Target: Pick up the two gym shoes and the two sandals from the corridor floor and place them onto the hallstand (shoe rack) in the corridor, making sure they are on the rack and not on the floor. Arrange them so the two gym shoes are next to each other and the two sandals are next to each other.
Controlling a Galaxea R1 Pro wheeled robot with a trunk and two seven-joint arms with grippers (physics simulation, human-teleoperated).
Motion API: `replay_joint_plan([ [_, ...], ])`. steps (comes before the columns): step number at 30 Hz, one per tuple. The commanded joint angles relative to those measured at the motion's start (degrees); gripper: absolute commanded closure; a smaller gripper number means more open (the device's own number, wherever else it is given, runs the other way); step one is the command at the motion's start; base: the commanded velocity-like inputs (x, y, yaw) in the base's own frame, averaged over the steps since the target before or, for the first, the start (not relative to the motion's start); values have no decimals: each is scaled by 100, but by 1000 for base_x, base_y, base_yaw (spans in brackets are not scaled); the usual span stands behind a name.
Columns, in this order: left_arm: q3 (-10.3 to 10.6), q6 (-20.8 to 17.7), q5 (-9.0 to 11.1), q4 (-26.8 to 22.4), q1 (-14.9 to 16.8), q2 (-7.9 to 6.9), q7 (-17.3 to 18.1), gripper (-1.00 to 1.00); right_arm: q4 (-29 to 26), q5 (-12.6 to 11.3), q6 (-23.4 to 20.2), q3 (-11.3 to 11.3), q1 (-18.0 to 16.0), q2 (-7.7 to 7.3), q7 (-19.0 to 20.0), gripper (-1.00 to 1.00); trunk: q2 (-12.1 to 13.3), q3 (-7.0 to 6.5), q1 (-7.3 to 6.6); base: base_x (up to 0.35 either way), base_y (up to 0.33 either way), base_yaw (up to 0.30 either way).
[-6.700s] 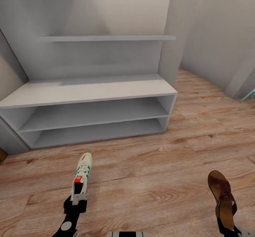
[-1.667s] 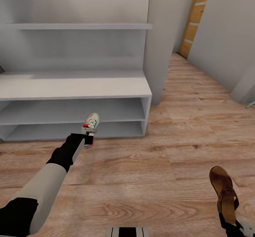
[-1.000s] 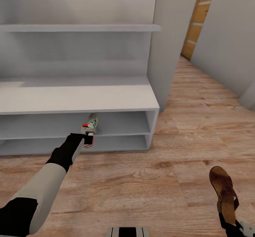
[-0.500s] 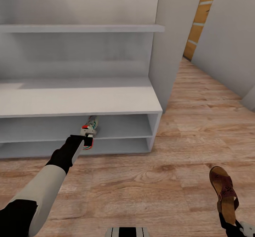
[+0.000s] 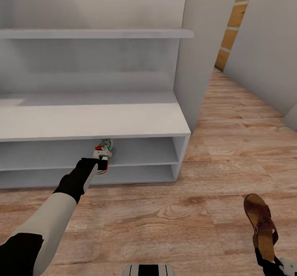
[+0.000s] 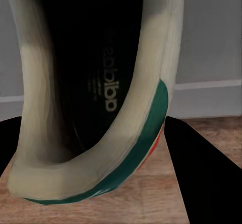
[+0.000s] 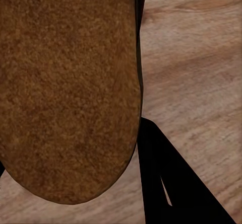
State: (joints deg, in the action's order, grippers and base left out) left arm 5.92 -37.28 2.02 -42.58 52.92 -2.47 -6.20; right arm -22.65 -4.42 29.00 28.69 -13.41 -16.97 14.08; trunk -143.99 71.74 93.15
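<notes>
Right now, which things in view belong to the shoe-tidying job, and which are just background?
Job:
- gym shoe, gripped by the left gripper, toe entering the upper shelf slot
- sandal, gripped by the right gripper
- hallstand
- corridor floor

Background:
- grey walls
- orange-brown door down the corridor

Lighting was even, diffuse and shadow-soft, darker within the hallstand [image 5: 177, 143] slots; renders were slightly soft, wrist views blurred at close range, without glare or edge distortion.
</notes>
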Motion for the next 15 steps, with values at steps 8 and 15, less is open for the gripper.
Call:
replay_joint_plan([
  [8, 23, 440, 26, 72, 7, -16, -30, 100, 6, -68, 0, 22, -4, 18, 69, 100, -2, 4, -1, 1, 0, 0],
  [15, 23, 451, 26, 75, 8, -17, -31, 100, 6, -68, 0, 22, -4, 19, 69, 100, -2, 4, -1, 192, 0, 0],
])
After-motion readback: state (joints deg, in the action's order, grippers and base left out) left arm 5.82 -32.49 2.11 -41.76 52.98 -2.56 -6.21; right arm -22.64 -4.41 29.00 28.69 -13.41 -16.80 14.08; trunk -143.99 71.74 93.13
